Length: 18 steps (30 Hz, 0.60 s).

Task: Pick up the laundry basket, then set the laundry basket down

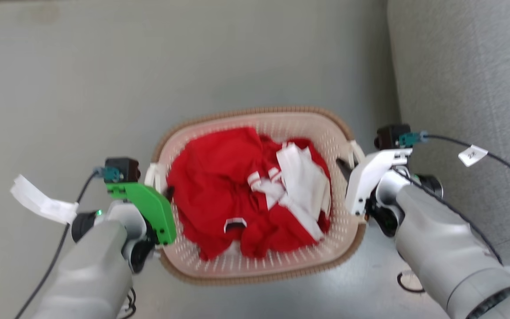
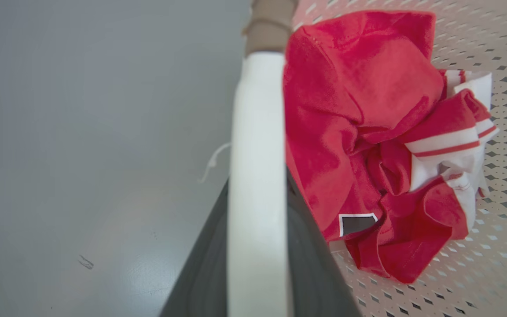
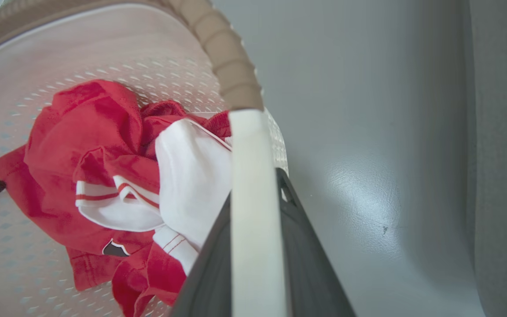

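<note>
Laundry basket (image 1: pixel 259 110) of red clothes (image 1: pixel 219 186) over the floor (image 1: pixel 104 88); left gripper (image 2: pixel 258 185) and right gripper (image 3: pixel 255 187) clenched on opposite side handles (image 2: pixel 258 110), presumably to keep the load level.

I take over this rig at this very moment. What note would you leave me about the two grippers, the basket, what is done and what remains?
Left gripper: closed on the left handle, one finger on each side of it.
Right gripper: closed on the right handle in the same way.
Laundry basket: upright between the two arms, above the grey floor, with red and white clothes inside.
Done: both handles are gripped. I cannot tell whether the basket is off the floor.
Left: complete the lift if needed, set the basket down, then open both grippers.
</note>
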Motion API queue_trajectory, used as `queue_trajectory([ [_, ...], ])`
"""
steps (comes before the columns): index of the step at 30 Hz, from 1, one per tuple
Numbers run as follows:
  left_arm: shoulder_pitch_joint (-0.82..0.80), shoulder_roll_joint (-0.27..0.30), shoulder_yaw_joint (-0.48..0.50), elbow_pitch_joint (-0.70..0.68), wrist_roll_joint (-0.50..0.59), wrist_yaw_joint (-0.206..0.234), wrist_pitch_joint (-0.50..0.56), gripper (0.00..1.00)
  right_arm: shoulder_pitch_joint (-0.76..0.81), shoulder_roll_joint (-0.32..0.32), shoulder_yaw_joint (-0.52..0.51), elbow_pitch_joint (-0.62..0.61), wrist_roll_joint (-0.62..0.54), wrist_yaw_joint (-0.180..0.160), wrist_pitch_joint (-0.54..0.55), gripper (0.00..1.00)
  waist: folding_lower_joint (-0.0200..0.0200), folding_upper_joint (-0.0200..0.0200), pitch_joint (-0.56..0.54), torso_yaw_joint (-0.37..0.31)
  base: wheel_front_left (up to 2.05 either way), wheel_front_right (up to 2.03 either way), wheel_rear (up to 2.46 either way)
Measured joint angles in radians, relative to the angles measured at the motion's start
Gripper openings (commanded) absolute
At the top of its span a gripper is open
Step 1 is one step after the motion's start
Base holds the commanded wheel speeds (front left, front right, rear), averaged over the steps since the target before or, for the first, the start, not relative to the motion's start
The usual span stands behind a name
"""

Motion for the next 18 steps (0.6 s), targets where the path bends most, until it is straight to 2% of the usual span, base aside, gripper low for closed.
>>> queue_trajectory([
  [18,0.143,-0.024,-0.055,0.026,-0.099,0.000,0.125,0.00,0.122,0.002,0.054,0.050,0.068,0.000,0.153,0.00,0.0000,0.0000,-0.243,-0.005,0.00,0.00,0.00],
])
